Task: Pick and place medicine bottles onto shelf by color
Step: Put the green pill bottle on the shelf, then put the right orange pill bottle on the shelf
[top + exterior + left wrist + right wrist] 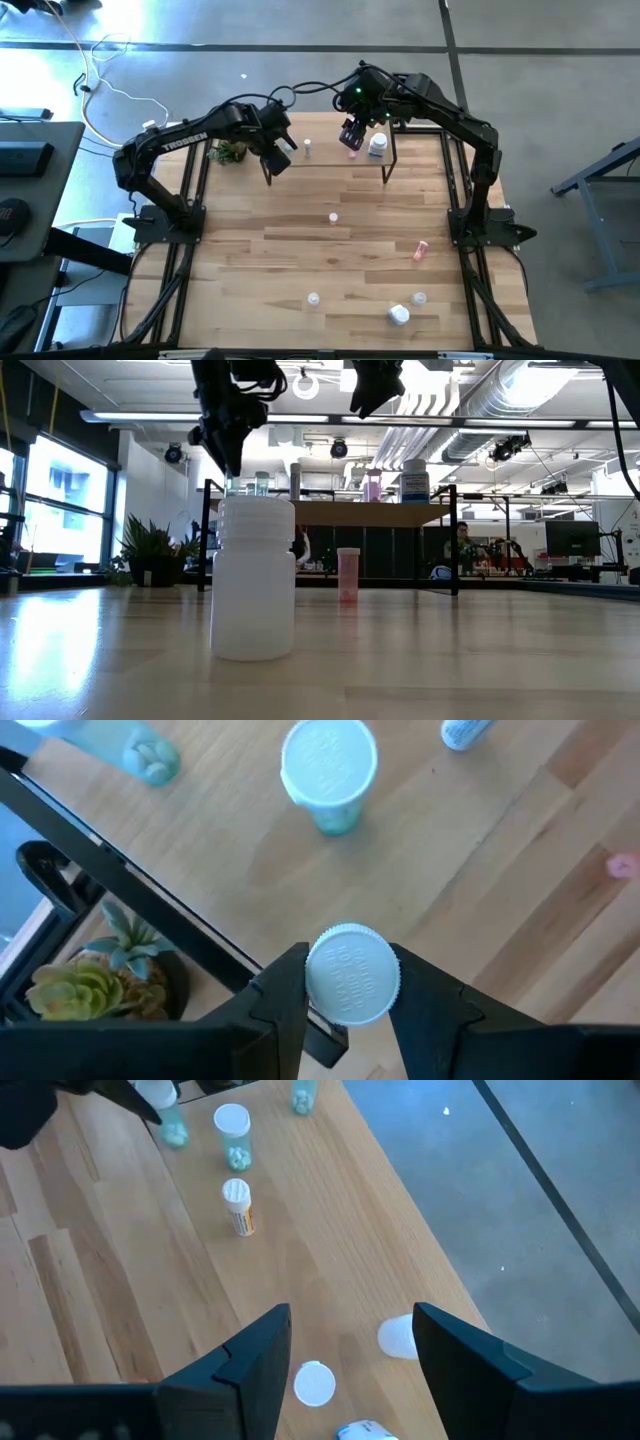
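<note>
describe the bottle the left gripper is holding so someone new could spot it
Start at the shelf along the table's far edge, then find the left gripper above its left end. Between the gripper's fingers sits a small white-capped bottle, the only bottle lifted off a surface; the others stand or lie unheld.

- "TROSSEN" in white capitals on the left arm (183, 138), high view, legible
- white bottle cap (352, 973) between the left gripper's fingers: embossed lettering around the top, too small to read
- large white bottle (415, 481) on the shelf (330, 513), low view: blue label, text unreadable
- small bottle (238, 1207) on the shelf, right wrist view: orange label, print illegible
- nothing else readable
</note>
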{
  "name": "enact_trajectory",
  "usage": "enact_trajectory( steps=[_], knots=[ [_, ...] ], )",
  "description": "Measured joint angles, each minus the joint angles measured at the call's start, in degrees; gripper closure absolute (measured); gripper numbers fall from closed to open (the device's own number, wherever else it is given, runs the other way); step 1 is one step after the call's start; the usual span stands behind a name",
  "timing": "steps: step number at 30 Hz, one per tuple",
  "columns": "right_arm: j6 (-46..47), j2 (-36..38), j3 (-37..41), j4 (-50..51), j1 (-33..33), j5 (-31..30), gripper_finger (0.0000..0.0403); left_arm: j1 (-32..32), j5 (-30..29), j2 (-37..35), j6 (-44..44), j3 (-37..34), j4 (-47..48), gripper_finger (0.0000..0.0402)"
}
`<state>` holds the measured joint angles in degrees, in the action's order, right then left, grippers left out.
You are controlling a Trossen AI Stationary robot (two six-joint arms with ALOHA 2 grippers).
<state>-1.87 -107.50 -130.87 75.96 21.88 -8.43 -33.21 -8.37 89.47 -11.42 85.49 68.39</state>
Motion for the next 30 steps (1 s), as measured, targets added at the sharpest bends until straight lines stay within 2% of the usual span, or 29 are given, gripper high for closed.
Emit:
enact_trajectory(
  steps=[15, 30],
  knots=[
    [-0.11, 0.0, 0.0, 0.04, 0.0, 0.0, 0.0201, -0.17, -1.31, 0.04, 0.58, -0.02, -0.73, 0.0285],
    [-0.09, 0.0, 0.02, 0.04, 0.01, 0.0, 0.0201, -0.15, -1.26, 0.04, 1.14, -0.02, -0.71, 0.0199]
  ],
)
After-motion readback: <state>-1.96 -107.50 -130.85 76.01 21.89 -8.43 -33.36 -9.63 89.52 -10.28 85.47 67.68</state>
